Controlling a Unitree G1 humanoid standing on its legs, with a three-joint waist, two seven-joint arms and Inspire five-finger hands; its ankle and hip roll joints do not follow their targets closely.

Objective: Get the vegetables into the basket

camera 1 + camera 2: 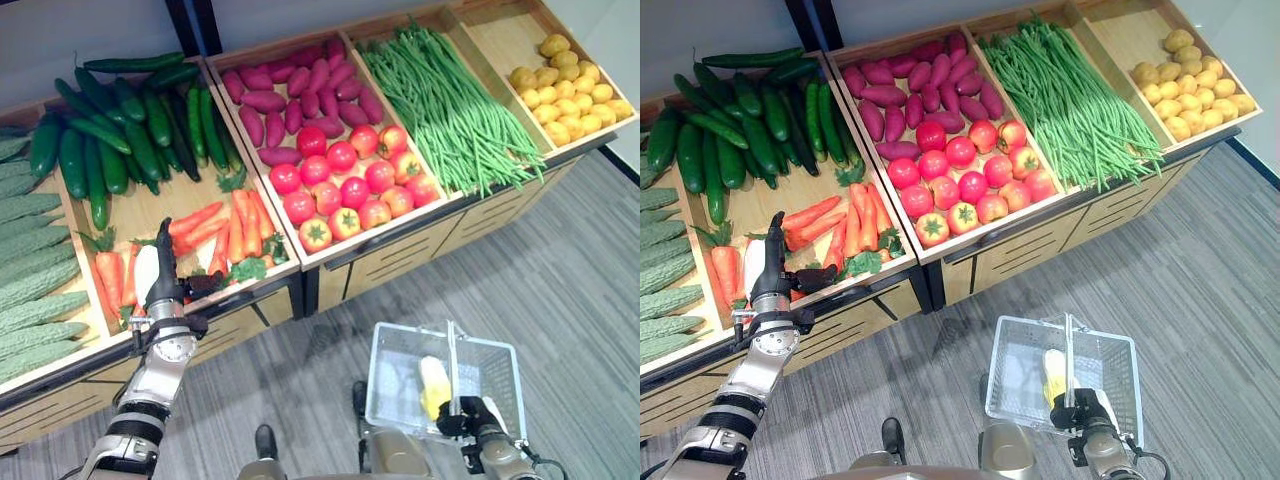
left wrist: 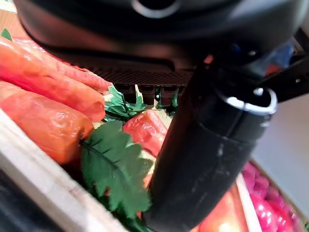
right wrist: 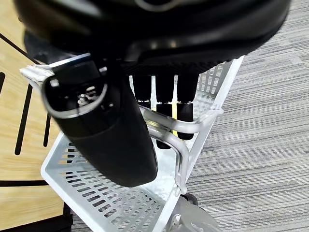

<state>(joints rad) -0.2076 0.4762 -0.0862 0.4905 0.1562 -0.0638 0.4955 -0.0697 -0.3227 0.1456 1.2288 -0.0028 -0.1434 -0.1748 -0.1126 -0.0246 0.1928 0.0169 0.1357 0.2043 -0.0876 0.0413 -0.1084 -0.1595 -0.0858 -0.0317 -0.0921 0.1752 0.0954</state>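
Over the carrot compartment of the produce stand, the left hand [image 1: 163,277] is lowered with fingers reaching into the carrots [image 1: 228,232]; none is gripped. The right hand [image 3: 145,96] is curled round the handle of the white wire basket [image 1: 393,385], where a yellow vegetable [image 1: 434,385] already lies. A single carrot is best closed on across its thick middle, clear of the leaves [image 2: 116,166], and lifted straight up before being carried over the basket.

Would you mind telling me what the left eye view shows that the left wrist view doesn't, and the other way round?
Left eye view alone: cucumbers, beans, and the right hand on the handle of the basket, which holds something yellow. Left wrist view alone: the carrots' cut ends and leaves from close by. Both: the left hand over the carrots, with purple roots beyond.
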